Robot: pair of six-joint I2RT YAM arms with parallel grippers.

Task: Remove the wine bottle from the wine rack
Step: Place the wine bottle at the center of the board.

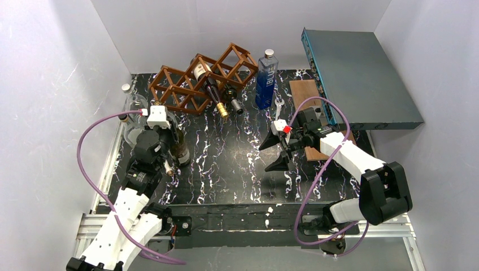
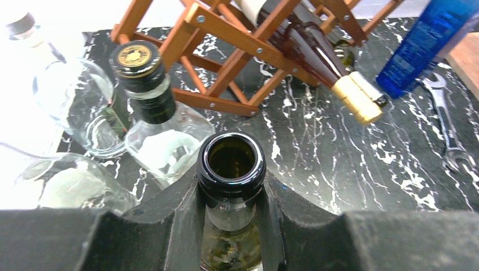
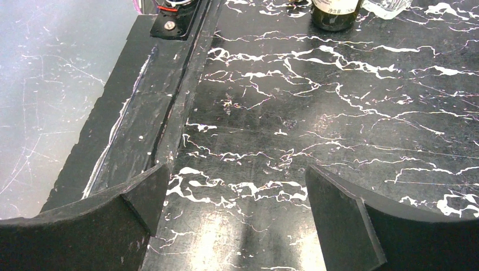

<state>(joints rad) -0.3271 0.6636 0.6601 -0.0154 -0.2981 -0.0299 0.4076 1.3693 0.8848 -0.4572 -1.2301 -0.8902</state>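
Left gripper (image 2: 231, 210) was clamped on an upright wine bottle's (image 2: 231, 183) neck, six-to-seven o'clock of the wine rack (image 1: 195, 84). Right gripper (image 3: 237, 186) stood wide open, empty.

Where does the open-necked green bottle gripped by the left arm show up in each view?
Top external: the green bottle stands left of centre, in front of the rack.
Left wrist: bottom centre, its neck clamped in the left end effector.
Right wrist: only its base, at the top edge, right of centre.
Shared landmark: the black marbled table top.
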